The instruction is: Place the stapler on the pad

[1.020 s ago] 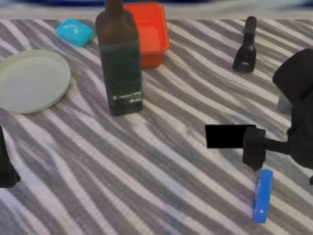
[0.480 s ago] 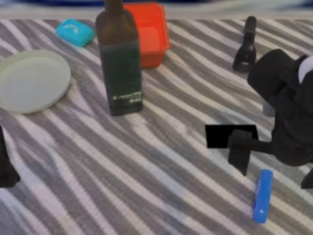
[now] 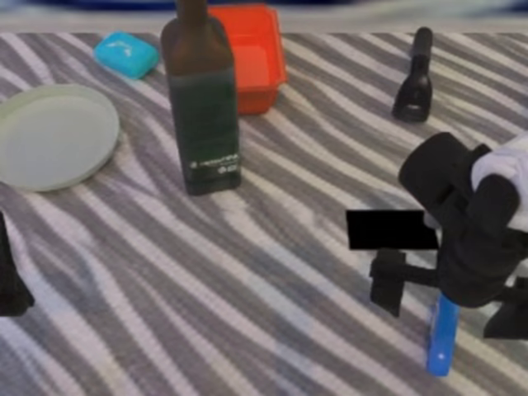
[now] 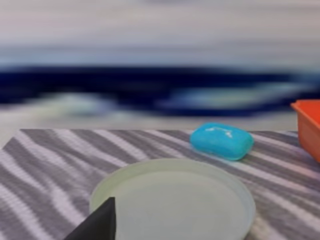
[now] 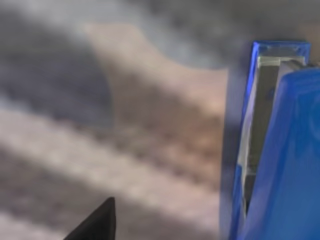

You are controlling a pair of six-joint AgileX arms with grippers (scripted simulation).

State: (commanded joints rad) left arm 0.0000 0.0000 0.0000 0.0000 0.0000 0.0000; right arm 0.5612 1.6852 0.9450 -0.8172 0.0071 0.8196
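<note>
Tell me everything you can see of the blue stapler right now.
The stapler is a small bright blue bar with rounded ends, plastic by its look, lying flat on the striped cloth near the table's right front. Its upper end is hidden under the right gripper. The right wrist view shows it close up, with a pale inner channel under the blue top. It lies just below the black pad, not on it.

Overhead view; wrist cameras seemingly low.

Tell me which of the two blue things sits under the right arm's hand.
The stapler, a bright blue bar near the table's right front, beside the black pad. The turquoise case lies far off at the back left.
</note>
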